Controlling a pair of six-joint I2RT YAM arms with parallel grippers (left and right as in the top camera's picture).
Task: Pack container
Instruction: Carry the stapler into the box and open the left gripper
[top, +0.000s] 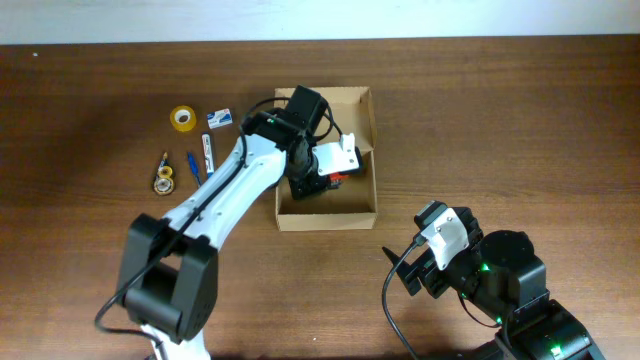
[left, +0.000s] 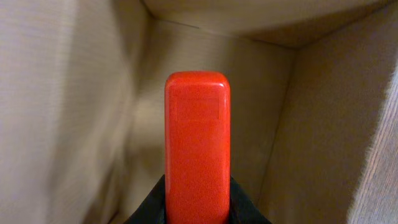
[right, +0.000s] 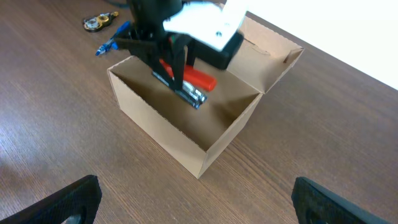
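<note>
The container (top: 325, 218) is an open brown cardboard box at the table's middle, with its flap lid folded back at the far side. My left gripper (top: 318, 172) reaches down inside it, shut on a red stapler (top: 338, 178). In the left wrist view the red stapler (left: 197, 143) stands up between the black fingers (left: 197, 214), with the box walls (left: 74, 112) all around. The right wrist view shows the box (right: 161, 134), the left gripper (right: 177, 71) and the stapler (right: 198, 79) with its metal base. My right gripper (top: 400, 270) is open and empty over the table, in front and to the right of the box (right: 199, 205).
Left of the box lie a yellow tape roll (top: 182, 117), a small blue-and-white item (top: 219, 118), a pen-like stick (top: 209, 152), a blue pen (top: 191, 163) and a small round metal item (top: 163, 180). The blue pen (right: 112, 40) also shows in the right wrist view.
</note>
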